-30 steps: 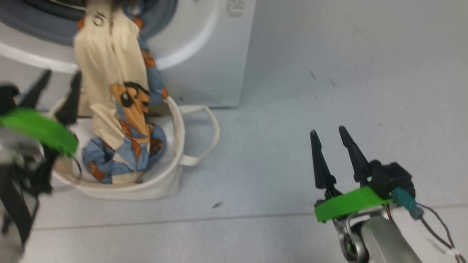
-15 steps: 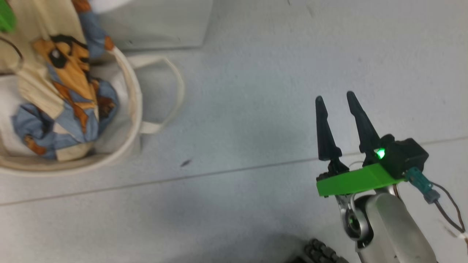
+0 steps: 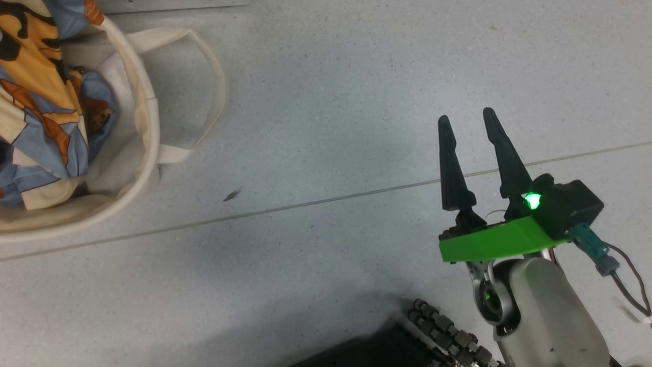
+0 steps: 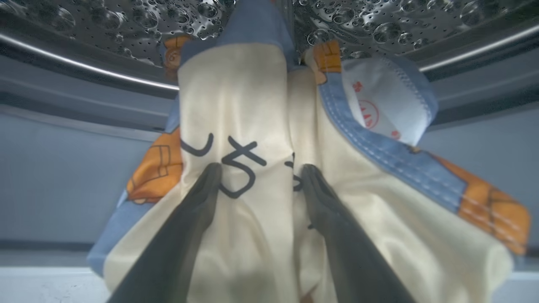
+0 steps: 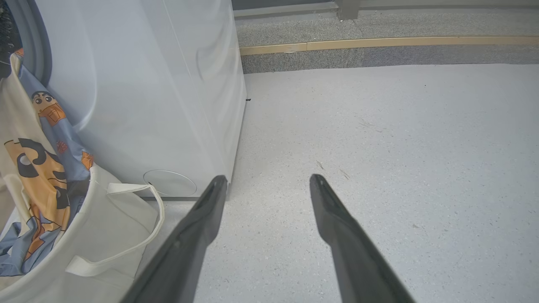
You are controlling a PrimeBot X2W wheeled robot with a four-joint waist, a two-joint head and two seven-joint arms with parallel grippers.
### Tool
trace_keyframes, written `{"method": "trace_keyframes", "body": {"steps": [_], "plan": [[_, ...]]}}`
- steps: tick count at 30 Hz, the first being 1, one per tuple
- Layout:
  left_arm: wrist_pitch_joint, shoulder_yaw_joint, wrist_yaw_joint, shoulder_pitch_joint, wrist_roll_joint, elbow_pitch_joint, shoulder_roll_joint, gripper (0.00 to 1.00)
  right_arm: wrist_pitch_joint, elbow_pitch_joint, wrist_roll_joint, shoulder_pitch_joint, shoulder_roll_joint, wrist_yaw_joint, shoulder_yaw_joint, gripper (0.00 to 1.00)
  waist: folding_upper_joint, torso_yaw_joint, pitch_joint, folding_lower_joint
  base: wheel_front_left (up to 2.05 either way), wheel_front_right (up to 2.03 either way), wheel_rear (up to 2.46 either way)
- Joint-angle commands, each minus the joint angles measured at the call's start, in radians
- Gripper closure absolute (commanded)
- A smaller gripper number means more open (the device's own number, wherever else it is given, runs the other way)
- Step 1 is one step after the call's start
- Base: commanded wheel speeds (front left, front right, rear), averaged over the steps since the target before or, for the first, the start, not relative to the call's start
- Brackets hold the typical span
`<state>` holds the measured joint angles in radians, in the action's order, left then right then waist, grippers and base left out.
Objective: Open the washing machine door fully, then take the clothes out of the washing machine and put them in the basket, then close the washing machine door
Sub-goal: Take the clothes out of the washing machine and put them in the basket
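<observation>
With the clothes (image 4: 248,105) trailing from the washing machine (image 5: 147,84) into the basket (image 3: 147,117) and both the left gripper (image 4: 260,168) and right gripper (image 3: 465,114) gaping, gripping nothing, you are risking a snagged pull tipping the basket or spilling cloth.

Cream and blue clothes (image 3: 46,127) with orange cartoon prints and dark writing; cream basket (image 3: 150,122); white washing machine (image 5: 147,84); speckled grey floor (image 3: 331,76).

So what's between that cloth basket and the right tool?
In the head view, the round cream canvas basket and black right tool have pale grey floor between them, with a small dark scrap and thin seam.
</observation>
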<state>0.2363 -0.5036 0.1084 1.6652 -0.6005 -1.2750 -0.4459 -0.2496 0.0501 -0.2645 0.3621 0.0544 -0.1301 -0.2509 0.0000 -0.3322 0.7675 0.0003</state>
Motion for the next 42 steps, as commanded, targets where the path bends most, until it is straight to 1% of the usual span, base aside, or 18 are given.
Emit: {"method": "trace_keyframes", "body": {"steps": [1, 3, 4, 6, 12, 16, 18, 21, 22, 25, 29, 32, 33, 34, 36, 39, 42], "plan": [[0.003, -0.001, -0.006, 0.020, 0.006, 0.006, -0.033, 0.00, -0.012, -0.032, -0.004, -0.017, -0.004, -0.001, -0.015, 0.00, 0.0000, 0.001, -0.001, -0.0003, 0.00, 0.00, 0.00], [-0.006, -0.005, -0.004, 0.015, 0.006, 0.002, -0.026, 0.00, -0.012, -0.032, -0.005, -0.017, -0.004, -0.001, -0.013, 0.00, 0.0000, 0.004, -0.003, -0.0003, 0.00, 0.00, 0.00], [-0.011, -0.006, -0.002, 0.011, 0.004, 0.000, -0.022, 1.00, -0.012, -0.032, -0.004, -0.017, -0.004, -0.001, -0.011, 0.00, 0.0000, 0.006, -0.004, -0.0003, 0.00, 0.00, 0.00], [-0.025, -0.011, 0.004, 0.004, 0.001, -0.002, -0.016, 1.00, -0.012, -0.031, -0.002, -0.017, -0.004, -0.001, -0.007, 0.00, 0.0000, 0.013, -0.009, -0.0003, 0.00, 0.00, 0.00], [-0.123, -0.014, 0.017, -0.028, -0.016, -0.001, 0.002, 1.00, -0.012, -0.019, 0.006, -0.021, -0.004, -0.001, 0.002, 0.00, 0.0000, 0.038, -0.048, -0.0003, 0.00, 0.00, 0.00], [-0.242, -0.008, 0.021, -0.075, -0.043, 0.030, 0.009, 1.00, -0.012, -0.004, 0.010, -0.030, -0.004, -0.001, 0.007, 0.00, 0.0000, 0.059, -0.098, -0.0003, 0.00, 0.00, 0.00], [-0.306, -0.007, 0.022, -0.118, -0.069, 0.064, 0.011, 1.00, -0.012, 0.007, 0.011, -0.036, -0.004, -0.001, 0.008, 0.00, 0.0000, 0.068, -0.131, -0.0003, 0.00, 0.00, 0.00], [-0.360, 0.008, 0.022, -0.210, -0.162, 0.150, 0.021, 1.00, -0.012, 0.022, 0.012, -0.050, -0.004, -0.001, 0.014, 0.00, 0.0000, 0.087, -0.186, -0.0003, 0.00, 0.00, 0.00], [-0.375, 0.004, 0.022, -0.246, -0.188, 0.187, 0.015, 1.00, -0.012, 0.027, 0.013, -0.056, -0.004, -0.001, 0.016, 0.00, 0.0000, 0.094, -0.205, -0.0003, 0.00, 0.00, 0.00], [-0.435, -0.027, 0.022, -0.349, -0.215, 0.269, -0.023, 1.00, -0.012, 0.041, 0.012, -0.070, -0.004, -0.001, 0.020, 0.00, 0.0000, 0.112, -0.260, -0.0003, 0.00, 0.00, 0.00], [-0.464, -0.035, 0.022, -0.496, -0.298, 0.395, -0.045, 1.00, -0.012, 0.053, 0.011, -0.091, -0.004, -0.001, 0.018, 0.00, 0.0000, 0.137, -0.323, -0.0003, 0.00, 0.00, 0.00], [-0.481, -0.039, 0.022, -0.602, -0.308, 0.480, -0.084, 1.00, -0.012, 0.066, 0.018, -0.104, -0.004, -0.001, 0.010, 0.00, 0.0000, 0.152, -0.358, -0.0003, 0.00, 0.00, 0.00], [-0.481, -0.039, 0.022, -0.602, -0.308, 0.480, -0.084, 1.00, -0.012, 0.066, 0.018, -0.104, -0.004, -0.001, 0.010, 0.00, 0.0000, 0.152, -0.358, -0.0003, 0.00, 0.00, 0.00], [-0.485, -0.034, 0.021, -0.637, -0.310, 0.506, -0.092, 1.00, -0.012, 0.069, 0.019, -0.108, -0.004, -0.001, 0.010, 0.00, 0.0000, 0.156, -0.369, -0.0003, 0.00, 0.00, 0.00], [-0.490, -0.025, 0.004, -0.712, -0.314, 0.561, -0.104, 1.00, -0.012, 0.073, 0.022, -0.115, -0.004, -0.001, 0.012, 0.00, 0.0000, 0.160, -0.387, -0.0003, 0.00, 0.00, 0.00], [-0.493, -0.011, -0.050, -0.825, -0.315, 0.655, -0.126, 1.00, -0.012, 0.077, 0.027, -0.118, -0.004, -0.001, 0.006, 0.00, 0.0000, 0.159, -0.406, -0.0003, 0.00, 0.00, 0.00], [-0.495, 0.006, -0.074, -0.936, -0.343, 0.772, -0.128, 1.00, -0.012, 0.078, 0.027, -0.123, -0.004, -0.001, 0.007, 0.00, 0.0000, 0.159, -0.424, -0.0003, 0.00, 0.00, 0.00]]}}
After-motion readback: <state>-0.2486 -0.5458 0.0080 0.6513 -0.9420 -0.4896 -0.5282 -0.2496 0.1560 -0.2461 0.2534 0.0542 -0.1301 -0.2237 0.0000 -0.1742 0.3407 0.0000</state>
